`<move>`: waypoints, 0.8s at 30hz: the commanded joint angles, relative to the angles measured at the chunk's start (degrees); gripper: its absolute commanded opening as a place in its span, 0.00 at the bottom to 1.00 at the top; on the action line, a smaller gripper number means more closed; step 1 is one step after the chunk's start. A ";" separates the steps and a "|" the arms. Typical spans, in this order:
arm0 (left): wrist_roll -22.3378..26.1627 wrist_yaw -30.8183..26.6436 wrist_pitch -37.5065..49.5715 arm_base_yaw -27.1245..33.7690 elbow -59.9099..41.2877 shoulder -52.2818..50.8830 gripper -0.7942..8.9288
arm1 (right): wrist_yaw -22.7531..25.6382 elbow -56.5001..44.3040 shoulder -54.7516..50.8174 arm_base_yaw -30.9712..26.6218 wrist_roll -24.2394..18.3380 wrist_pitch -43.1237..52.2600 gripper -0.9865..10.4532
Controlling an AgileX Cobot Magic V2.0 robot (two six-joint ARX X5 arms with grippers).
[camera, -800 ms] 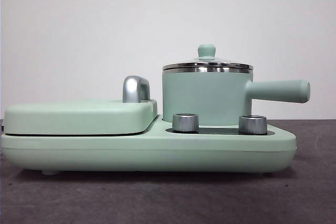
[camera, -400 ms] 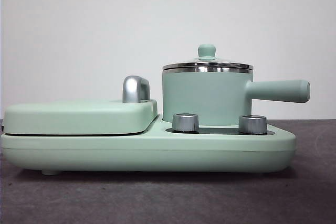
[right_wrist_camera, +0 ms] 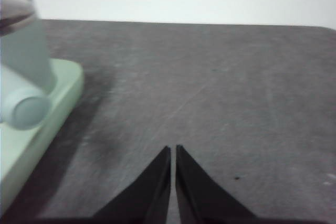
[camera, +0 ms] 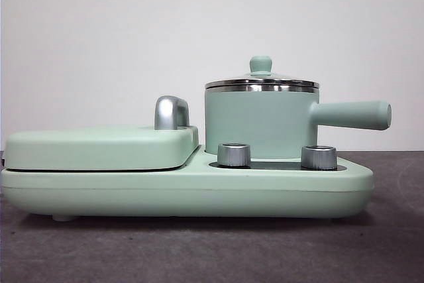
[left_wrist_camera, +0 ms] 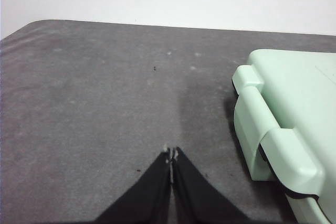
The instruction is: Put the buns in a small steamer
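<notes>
The small steamer (camera: 262, 120) is a mint-green pot with a steel rim, its glass lid (camera: 261, 79) on and its straight handle (camera: 351, 114) pointing right. It stands on the right half of a mint-green cooker base (camera: 185, 190). The buns are out of view in every frame. My left gripper (left_wrist_camera: 171, 153) is shut and empty over bare grey table, beside the cooker's hinged corner (left_wrist_camera: 283, 129). In the right wrist view my right gripper (right_wrist_camera: 172, 149) is also shut and empty, off to the side of the steamer (right_wrist_camera: 21, 51) and its handle end (right_wrist_camera: 23, 109).
A flat mint-green griddle cover (camera: 99, 147) with a chrome handle (camera: 171, 112) lies closed on the cooker's left half. Two steel knobs (camera: 234, 154) sit in front of the pot. Grey table cloth (camera: 212, 250) spreads around the cooker, with a white wall behind.
</notes>
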 commanded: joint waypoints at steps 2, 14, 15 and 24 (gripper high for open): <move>0.31 -0.15 -0.44 0.15 -1.05 -0.09 0.09 | -1.44 -0.31 -0.20 -0.66 -0.24 -0.48 0.10; 0.31 -0.15 -0.46 0.15 -1.05 -0.11 0.09 | -1.46 -0.31 -0.20 -0.68 -1.31 -0.52 0.10; 0.31 -0.15 -0.46 0.15 -1.05 -0.11 0.09 | -1.62 -0.31 -0.20 -0.68 -1.25 -0.44 0.10; 0.31 -0.17 -0.44 0.15 -1.05 -0.11 0.09 | -2.08 -0.31 -0.20 -0.20 -1.29 0.85 0.10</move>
